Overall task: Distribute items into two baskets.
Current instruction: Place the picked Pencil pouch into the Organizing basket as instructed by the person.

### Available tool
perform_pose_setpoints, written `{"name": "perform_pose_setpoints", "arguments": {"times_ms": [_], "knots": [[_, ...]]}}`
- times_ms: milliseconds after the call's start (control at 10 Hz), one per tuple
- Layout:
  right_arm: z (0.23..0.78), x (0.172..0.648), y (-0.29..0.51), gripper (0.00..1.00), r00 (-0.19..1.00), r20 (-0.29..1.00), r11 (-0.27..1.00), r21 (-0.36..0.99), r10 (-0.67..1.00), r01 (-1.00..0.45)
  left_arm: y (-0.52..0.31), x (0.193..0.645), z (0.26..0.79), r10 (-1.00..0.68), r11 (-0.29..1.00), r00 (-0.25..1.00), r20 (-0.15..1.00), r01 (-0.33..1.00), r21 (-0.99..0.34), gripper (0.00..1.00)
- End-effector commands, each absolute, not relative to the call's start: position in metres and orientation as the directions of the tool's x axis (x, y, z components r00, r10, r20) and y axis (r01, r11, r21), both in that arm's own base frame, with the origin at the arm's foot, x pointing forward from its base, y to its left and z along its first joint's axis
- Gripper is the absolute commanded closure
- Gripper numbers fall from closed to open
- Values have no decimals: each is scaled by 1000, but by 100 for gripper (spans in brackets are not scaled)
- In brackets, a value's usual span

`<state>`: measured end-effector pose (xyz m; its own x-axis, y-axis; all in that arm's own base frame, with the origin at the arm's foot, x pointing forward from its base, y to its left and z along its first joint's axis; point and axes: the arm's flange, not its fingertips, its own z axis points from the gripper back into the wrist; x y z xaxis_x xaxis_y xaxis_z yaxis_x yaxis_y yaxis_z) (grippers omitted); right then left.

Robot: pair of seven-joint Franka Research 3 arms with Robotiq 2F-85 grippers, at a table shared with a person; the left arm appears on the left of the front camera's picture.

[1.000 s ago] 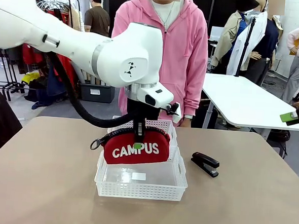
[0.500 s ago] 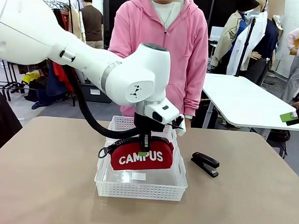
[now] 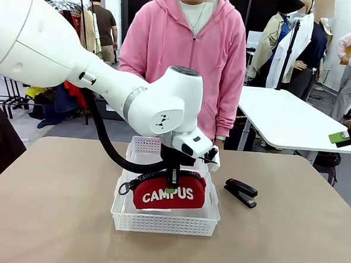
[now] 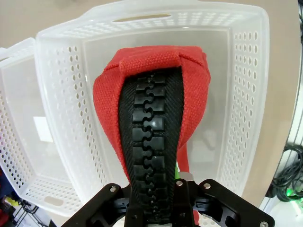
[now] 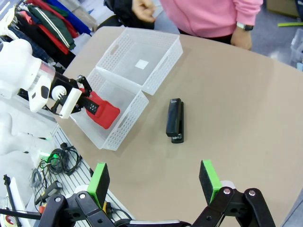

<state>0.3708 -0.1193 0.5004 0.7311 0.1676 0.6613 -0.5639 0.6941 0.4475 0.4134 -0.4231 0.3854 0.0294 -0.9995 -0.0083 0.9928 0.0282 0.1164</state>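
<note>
My left gripper (image 3: 172,187) is shut on the top of the red "CAMPUS" pouch (image 3: 168,196) and holds it low inside the nearer white basket (image 3: 164,224). In the left wrist view the pouch (image 4: 151,90) hangs zipper-side up over this basket's floor (image 4: 222,109). The second basket (image 3: 143,145) stands right behind the first, nothing visible in it. On the table to the right of the baskets lies the black stapler (image 3: 241,192). High above the table, my right gripper (image 5: 154,182) is open and looks down on the stapler (image 5: 174,120).
A person in a pink hoodie (image 3: 186,54) stands at the far edge, hands (image 5: 244,40) near the table rim. Bare tabletop (image 3: 51,207) lies left and right of the baskets. A white table (image 3: 295,121) stands behind on the right.
The left gripper has come down and slightly right with the pouch, from above the nearer basket to low inside it. The stapler and right gripper have not moved.
</note>
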Motion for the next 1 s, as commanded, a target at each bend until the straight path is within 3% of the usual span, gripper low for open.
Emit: {"name": "perform_pose_setpoints", "arguments": {"times_ms": [0,600,700,900], "knots": [[501,372,-119,0,718,677,684,449,160,-575,-420,407,376,-999,47,48,-3,990,131,100],[501,372,-119,0,718,677,684,449,160,-575,-422,405,365,-999,30,32,-18,994,105,100],[501,372,-119,0,718,677,684,449,160,-575,-422,405,365,-999,31,33,-21,994,102,93],[501,372,-119,0,718,677,684,449,160,-575,-418,406,373,-998,57,59,-24,994,98,54]]}}
